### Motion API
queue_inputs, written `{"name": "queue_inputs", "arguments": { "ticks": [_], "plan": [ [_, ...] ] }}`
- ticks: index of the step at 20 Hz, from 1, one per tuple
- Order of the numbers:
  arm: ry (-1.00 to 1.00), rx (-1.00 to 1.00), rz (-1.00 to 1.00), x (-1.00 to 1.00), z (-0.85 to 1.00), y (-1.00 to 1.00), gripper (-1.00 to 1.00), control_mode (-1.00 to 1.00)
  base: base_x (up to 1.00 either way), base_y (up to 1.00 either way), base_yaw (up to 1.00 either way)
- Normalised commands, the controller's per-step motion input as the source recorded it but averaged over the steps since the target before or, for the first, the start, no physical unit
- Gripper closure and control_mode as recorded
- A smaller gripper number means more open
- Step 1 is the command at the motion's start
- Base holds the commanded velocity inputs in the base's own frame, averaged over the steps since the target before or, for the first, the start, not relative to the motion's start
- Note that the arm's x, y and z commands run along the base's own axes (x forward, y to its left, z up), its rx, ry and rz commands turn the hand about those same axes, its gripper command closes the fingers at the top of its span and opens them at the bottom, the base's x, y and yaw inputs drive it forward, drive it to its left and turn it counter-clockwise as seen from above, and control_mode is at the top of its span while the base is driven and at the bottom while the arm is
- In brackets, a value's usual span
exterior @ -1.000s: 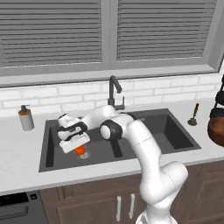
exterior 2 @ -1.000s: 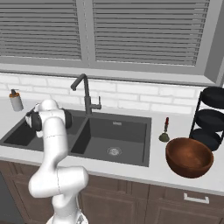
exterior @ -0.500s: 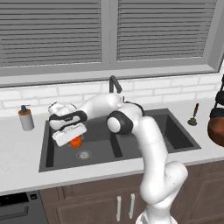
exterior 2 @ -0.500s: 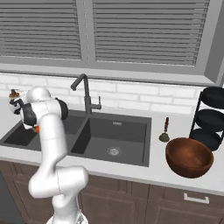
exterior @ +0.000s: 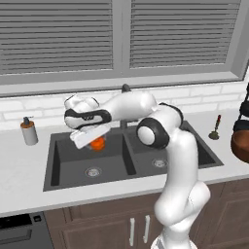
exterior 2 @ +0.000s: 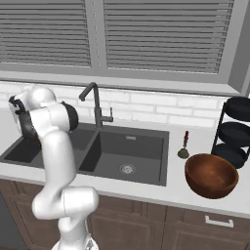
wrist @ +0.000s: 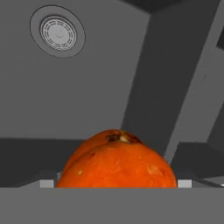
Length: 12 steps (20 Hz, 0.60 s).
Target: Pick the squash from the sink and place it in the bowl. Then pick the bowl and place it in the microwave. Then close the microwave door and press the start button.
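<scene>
gripper (exterior: 95, 140): clamped wide on squash (exterior: 98, 144) | fingertips hidden | above sink (exterior: 63, 168) | squash half-covered

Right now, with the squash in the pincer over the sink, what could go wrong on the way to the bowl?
1. The squash is round and smooth, and the pincer holds it above the sink; it may slip and drop back in.
2. The faucet stands between that basin and the bowl on the counter; a low swing could clip it.
</scene>
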Motion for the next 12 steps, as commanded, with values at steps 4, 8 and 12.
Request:
{"name": "queue_inputs", "arguments": {
  "ticks": [4,8,12],
  "plan": [
    [-0.01,0.00,0.00,-0.32,0.84,-1.00,1.00,-1.00,0.00,0.00,0.00],
    [0.00,0.00,0.00,-0.43,0.75,-1.00,1.00,-1.00,0.00,0.00,0.00],
    [0.00,0.00,0.00,-0.64,0.48,-1.00,1.00,-1.00,0.00,0.00,0.00]
  ]
}}
